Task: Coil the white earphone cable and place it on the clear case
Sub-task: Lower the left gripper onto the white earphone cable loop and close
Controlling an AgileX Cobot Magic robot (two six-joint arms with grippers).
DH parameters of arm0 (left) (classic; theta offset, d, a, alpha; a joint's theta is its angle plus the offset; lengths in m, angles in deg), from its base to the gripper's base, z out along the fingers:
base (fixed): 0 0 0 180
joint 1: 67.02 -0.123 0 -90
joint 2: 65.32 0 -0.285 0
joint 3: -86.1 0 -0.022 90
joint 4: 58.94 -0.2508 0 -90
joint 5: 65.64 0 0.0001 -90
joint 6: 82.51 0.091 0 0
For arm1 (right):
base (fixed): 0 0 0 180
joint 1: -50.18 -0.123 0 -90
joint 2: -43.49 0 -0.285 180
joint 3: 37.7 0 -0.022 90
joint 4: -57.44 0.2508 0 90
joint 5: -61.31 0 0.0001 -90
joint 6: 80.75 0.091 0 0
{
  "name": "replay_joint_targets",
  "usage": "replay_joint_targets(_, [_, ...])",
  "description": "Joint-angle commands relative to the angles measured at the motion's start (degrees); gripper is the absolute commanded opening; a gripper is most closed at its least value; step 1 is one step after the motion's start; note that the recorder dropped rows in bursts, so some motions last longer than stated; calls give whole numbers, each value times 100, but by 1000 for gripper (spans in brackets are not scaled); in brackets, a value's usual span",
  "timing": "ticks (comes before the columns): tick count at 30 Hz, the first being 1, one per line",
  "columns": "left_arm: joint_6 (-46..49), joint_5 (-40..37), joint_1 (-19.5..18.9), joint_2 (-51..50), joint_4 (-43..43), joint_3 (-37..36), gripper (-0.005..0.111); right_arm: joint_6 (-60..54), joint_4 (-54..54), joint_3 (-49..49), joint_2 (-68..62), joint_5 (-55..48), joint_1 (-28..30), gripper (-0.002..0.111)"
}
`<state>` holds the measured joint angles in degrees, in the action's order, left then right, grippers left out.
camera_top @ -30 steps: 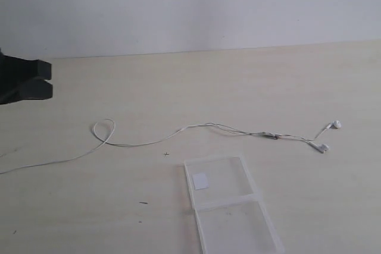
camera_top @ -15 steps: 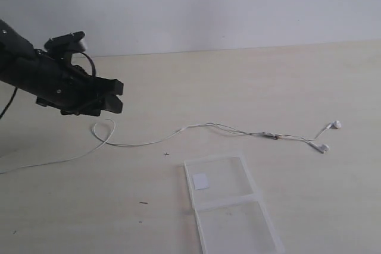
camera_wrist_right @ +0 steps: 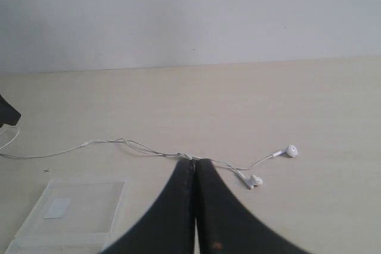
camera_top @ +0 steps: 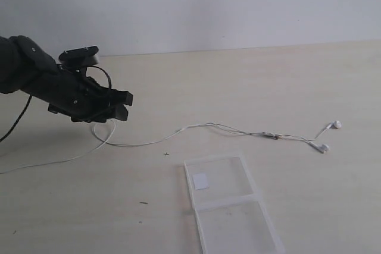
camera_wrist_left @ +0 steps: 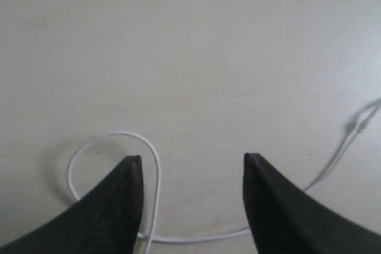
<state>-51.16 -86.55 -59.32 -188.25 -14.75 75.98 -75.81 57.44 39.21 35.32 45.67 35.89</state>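
Observation:
The white earphone cable (camera_top: 190, 127) lies stretched across the tabletop, with a small loop (camera_top: 105, 130) at the left and two earbuds (camera_top: 336, 124) at the right. My left gripper (camera_top: 122, 105) hovers open just over that loop. In the left wrist view the loop (camera_wrist_left: 119, 134) curves round one fingertip (camera_wrist_left: 132, 168), and a strand crosses between the open jaws of the gripper (camera_wrist_left: 191, 160) without being pinched. The clear case (camera_top: 229, 173) lies open and flat in front, with a white sticker (camera_top: 200, 181) on its far half. My right gripper (camera_wrist_right: 195, 162) is shut on nothing, back from the cable (camera_wrist_right: 119, 141) and the earbuds (camera_wrist_right: 290, 150).
A pale wall rises behind the light wooden table (camera_top: 268, 75). The cable's tail runs off the left edge (camera_top: 24, 167). From the right wrist camera, the case (camera_wrist_right: 89, 206) shows on one side, with the left gripper's tip (camera_wrist_right: 7, 114) at the frame's edge.
My left arm has swung in from the left edge to above the cable's loop, and its jaws have opened. The cable and case have not moved.

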Motion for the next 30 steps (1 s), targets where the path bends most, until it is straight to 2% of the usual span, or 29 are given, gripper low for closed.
replay_joint_targets(1, [-12,234,25,-170,-9,39,51,-32,0,31,38,49,30,0])
replay_joint_targets(14, [8,494,37,-392,-9,39,51,-32,0,31,38,49,30,0])
replay_joint_targets(22, [103,979,444,-392,-192,39,51,-32,0,31,38,49,30,0])
replay_joint_targets(30, [-40,1012,485,-430,-382,39,51,-32,0,31,38,49,30,0])
